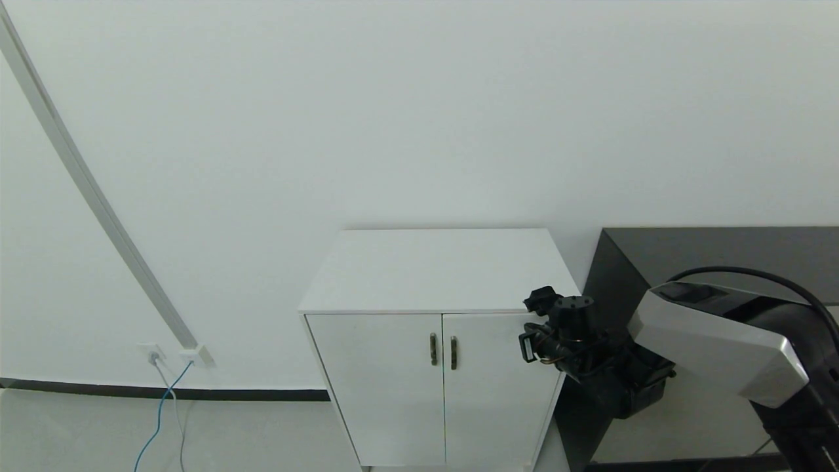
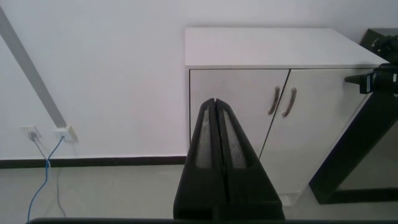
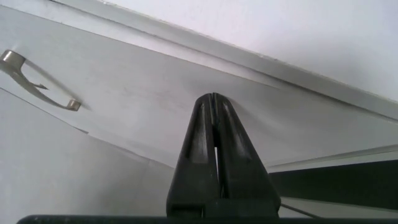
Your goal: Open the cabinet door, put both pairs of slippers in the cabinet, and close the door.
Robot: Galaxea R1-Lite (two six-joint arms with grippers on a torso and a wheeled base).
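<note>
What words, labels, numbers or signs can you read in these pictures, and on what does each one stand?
None can be read. The cabinet, its handles and the wall sockets bear no visible print.

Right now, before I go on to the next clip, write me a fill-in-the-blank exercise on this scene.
1. Both cabinet doors are ___.
2. The doors carry ___ handles, side by side at the middle.
3. The right gripper is in front of the ___ door.
4. The left gripper is ___, holding nothing.
Missing words: shut; two; right; shut.
</note>
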